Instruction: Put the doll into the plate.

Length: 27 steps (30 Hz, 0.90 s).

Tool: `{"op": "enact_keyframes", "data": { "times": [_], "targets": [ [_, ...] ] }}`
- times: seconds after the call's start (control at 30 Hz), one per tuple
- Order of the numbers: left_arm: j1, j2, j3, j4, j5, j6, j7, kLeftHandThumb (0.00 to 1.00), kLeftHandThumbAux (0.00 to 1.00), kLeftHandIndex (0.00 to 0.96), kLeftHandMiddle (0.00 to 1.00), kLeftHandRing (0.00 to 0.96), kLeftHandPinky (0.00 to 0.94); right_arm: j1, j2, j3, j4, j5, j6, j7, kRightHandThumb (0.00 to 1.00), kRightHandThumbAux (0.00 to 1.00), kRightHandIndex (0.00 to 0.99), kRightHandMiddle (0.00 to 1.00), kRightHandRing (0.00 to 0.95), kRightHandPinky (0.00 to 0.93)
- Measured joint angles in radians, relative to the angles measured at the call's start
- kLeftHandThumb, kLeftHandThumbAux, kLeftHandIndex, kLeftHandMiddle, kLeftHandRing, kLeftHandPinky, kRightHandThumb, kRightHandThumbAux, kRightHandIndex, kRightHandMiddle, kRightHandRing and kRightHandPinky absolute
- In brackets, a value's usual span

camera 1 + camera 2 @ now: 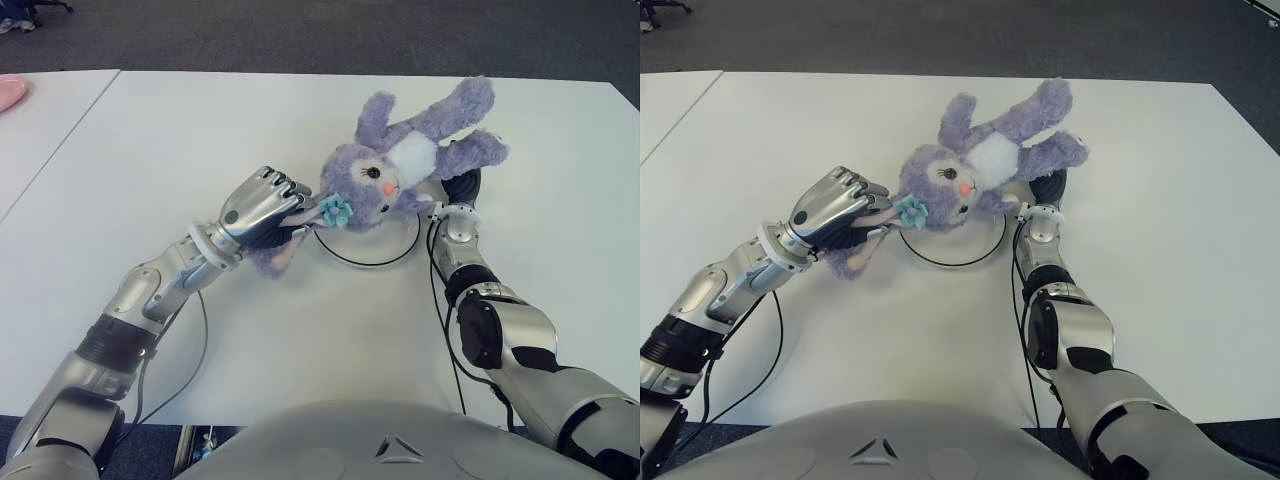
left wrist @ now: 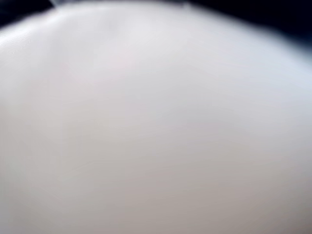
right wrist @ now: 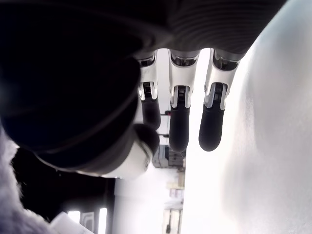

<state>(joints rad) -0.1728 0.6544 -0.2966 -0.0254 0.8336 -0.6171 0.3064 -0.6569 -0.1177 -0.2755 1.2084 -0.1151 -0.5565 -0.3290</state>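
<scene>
Your doll (image 1: 400, 165) is a plush purple rabbit with a white belly, a pink nose and a teal flower beside its face. It is held tilted above the plate (image 1: 392, 245) by both hands, head toward the left hand's fingers (image 1: 285, 188), its legs reaching up and away from them. One long ear trails down under those fingers, which curl around it. The plate is a flat white disc with a dark rim on the white surface (image 1: 300, 330), mostly hidden under the doll's head, just beyond the left fingers.
</scene>
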Motion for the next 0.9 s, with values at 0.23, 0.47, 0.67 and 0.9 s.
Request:
{"op": "enact_keyframes", "data": {
  "times": [0.23,0.47,0.67,0.9],
  "targets": [
    [0.000,-0.010,0.000,0.023,0.003,-0.050,0.003,0.690,0.767,0.805,0.882,0.875,0.885,0.000,0.000,0.002,0.000,0.000,-0.001,-0.001,0.764,0.883,0.283,0.172,0.269,0.350],
    [0.000,-0.021,0.000,0.039,0.004,-0.066,0.003,0.682,0.773,0.803,0.883,0.877,0.883,0.000,0.000,0.002,0.000,0.000,-0.001,-0.001,0.742,0.883,0.276,0.174,0.286,0.371],
    [0.006,-0.027,0.000,0.047,-0.001,-0.065,-0.013,0.672,0.776,0.797,0.882,0.876,0.879,0.000,0.000,0.002,0.000,0.000,-0.001,-0.001,0.746,0.878,0.252,0.173,0.286,0.366],
    [0.024,-0.045,0.000,0.055,-0.012,-0.056,-0.038,0.656,0.766,0.787,0.878,0.873,0.873,0.000,0.000,0.002,0.000,0.001,-0.002,-0.001,0.832,0.871,0.214,0.172,0.313,0.392]
  ]
}}
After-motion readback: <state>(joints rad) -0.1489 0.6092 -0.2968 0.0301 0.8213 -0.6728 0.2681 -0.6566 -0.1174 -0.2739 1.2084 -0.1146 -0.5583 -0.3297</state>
